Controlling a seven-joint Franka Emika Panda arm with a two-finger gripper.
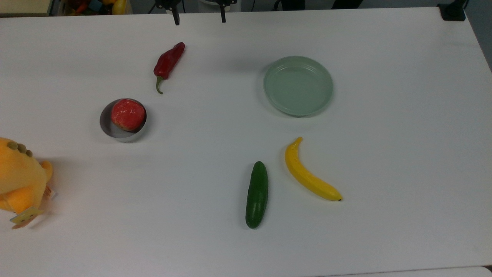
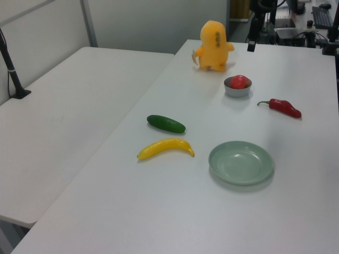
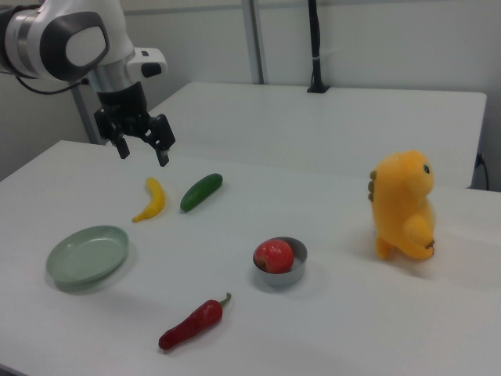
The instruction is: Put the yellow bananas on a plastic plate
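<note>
The yellow banana [image 1: 307, 175] [image 2: 165, 148] [image 3: 150, 200] lies flat on the white table, its dark tip toward the top view's lower right. The pale green plate [image 1: 298, 85] [image 2: 241, 162] [image 3: 87, 254] sits empty a short way beyond it, toward the top view's top. My gripper [image 1: 199, 17] [image 3: 142, 150] hangs in the air at the top view's upper edge, well away from both. Its fingers [image 3: 163, 153] point down, open wide, with nothing between them.
A dark green cucumber [image 1: 256, 195] lies just beside the banana on the top view's left. A red chili pepper [image 1: 169, 61], a metal tin with a red fruit [image 1: 123, 119] and an orange-yellow plush toy [image 1: 19, 179] occupy the top view's left half. A second table [image 2: 63, 106] adjoins.
</note>
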